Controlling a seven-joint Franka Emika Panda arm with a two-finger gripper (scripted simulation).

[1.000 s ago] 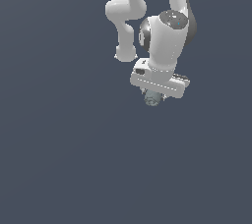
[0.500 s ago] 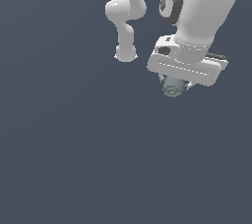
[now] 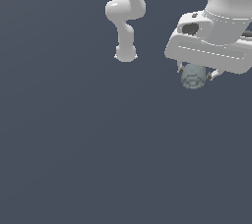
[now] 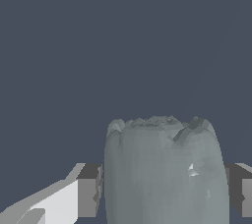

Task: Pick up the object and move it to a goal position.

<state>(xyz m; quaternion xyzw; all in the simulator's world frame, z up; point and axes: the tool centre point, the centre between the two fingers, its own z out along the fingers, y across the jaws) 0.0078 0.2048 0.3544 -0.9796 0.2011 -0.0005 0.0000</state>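
The white hand (image 3: 196, 73) is clamped on the object (image 3: 193, 76), a pale grey-teal bumpy lump that hangs just beneath it near the exterior view's upper right. In the wrist view the object (image 4: 166, 171) sits between the two dark fingertips (image 4: 89, 191), touching both.

Plain dark slate-grey backdrop (image 3: 74, 144), perhaps floor
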